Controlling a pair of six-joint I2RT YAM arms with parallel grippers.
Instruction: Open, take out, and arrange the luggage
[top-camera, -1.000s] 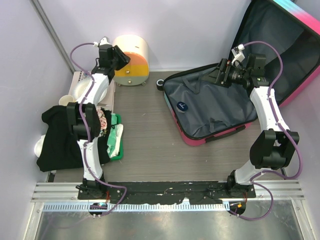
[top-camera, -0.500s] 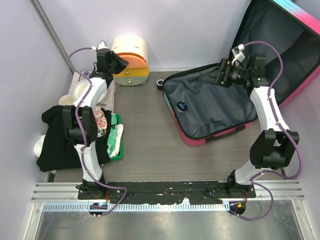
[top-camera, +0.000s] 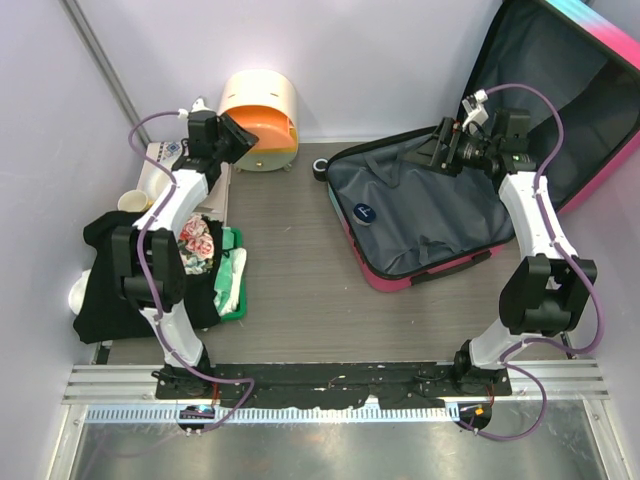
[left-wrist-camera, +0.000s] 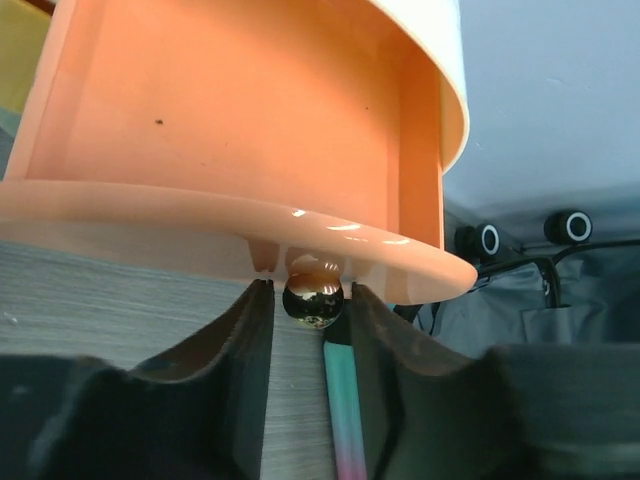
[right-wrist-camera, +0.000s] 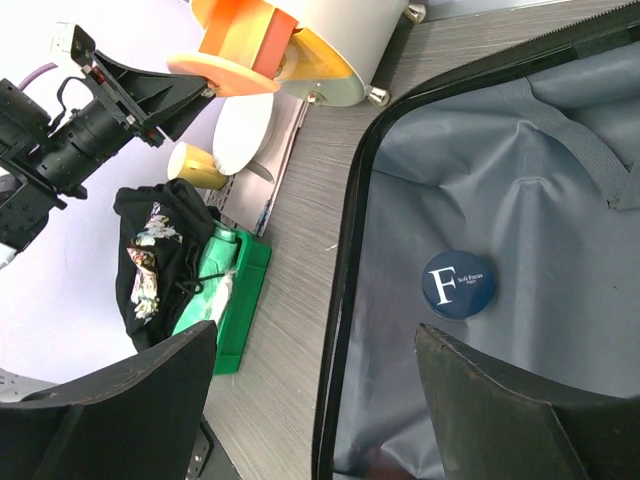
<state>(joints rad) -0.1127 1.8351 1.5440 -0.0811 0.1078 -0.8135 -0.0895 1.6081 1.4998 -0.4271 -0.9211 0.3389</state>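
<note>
The luggage (top-camera: 420, 215) lies open at the right, dark grey lining up, its pink and turquoise lid (top-camera: 560, 90) leaning on the wall. A round blue tin (top-camera: 365, 212) lies on the lining; it also shows in the right wrist view (right-wrist-camera: 458, 285). My right gripper (top-camera: 428, 152) hangs open and empty over the case's back part, jaws wide (right-wrist-camera: 315, 400). My left gripper (top-camera: 240, 140) is at the round cream box (top-camera: 262, 95), shut on the shiny knob (left-wrist-camera: 313, 300) of its orange drawer (left-wrist-camera: 230, 120), which stands pulled out. The case's wheels (left-wrist-camera: 485, 240) show behind.
A green tray (top-camera: 235, 290) with a green bottle lies at the left, beside a black garment (top-camera: 110, 280) and a floral cloth (top-camera: 197, 240). A yellow cup (top-camera: 130, 202) and white dishes (top-camera: 160, 175) sit at the back left. Walls close in behind and on both sides.
My left gripper has drawn back toward the front with the knob, and the orange drawer has slid out of the round box. The right arm has not moved.
</note>
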